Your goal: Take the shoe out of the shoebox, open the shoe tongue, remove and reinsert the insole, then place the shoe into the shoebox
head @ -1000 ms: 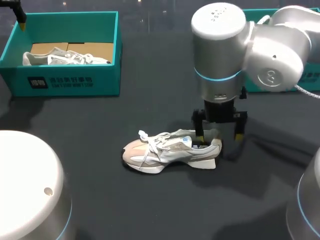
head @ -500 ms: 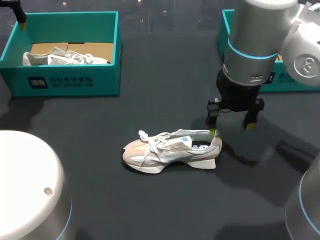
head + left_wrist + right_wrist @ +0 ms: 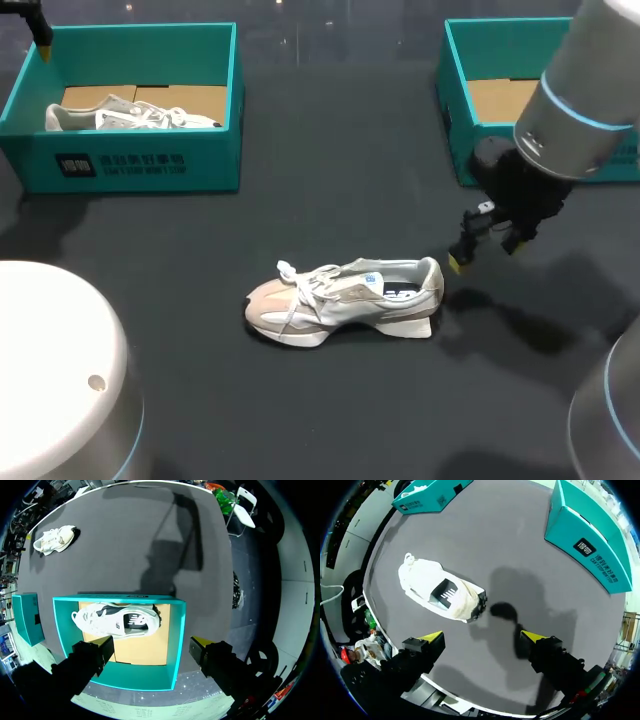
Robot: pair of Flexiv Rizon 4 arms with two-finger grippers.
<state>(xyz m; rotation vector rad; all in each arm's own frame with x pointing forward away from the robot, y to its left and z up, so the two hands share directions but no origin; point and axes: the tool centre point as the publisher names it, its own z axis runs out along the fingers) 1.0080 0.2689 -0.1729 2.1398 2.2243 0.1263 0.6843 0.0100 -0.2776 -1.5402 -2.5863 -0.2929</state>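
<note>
A white and beige shoe (image 3: 340, 300) lies on its sole in the middle of the dark table, toe to the left, with its insole inside. My right gripper (image 3: 485, 250) hangs open just right of the heel, tilted and empty. In the right wrist view the shoe (image 3: 440, 592) lies ahead of the open right gripper (image 3: 483, 637), apart from it. My left gripper (image 3: 152, 642) stands open above the left teal shoebox (image 3: 177, 645), which holds a second white shoe (image 3: 117, 620). In the head view only one yellow fingertip (image 3: 43, 40) of the left gripper shows, at the box's far left corner.
The left shoebox (image 3: 130, 165) stands at the back left with its shoe (image 3: 130, 115) on brown cardboard. A second teal shoebox (image 3: 455, 110) stands at the back right, partly behind my right arm. Bare tabletop surrounds the middle shoe.
My right gripper has lifted off the shoe's heel and swung right and back, uncovering the right shoebox. The shoe and the left arm have stayed put.
</note>
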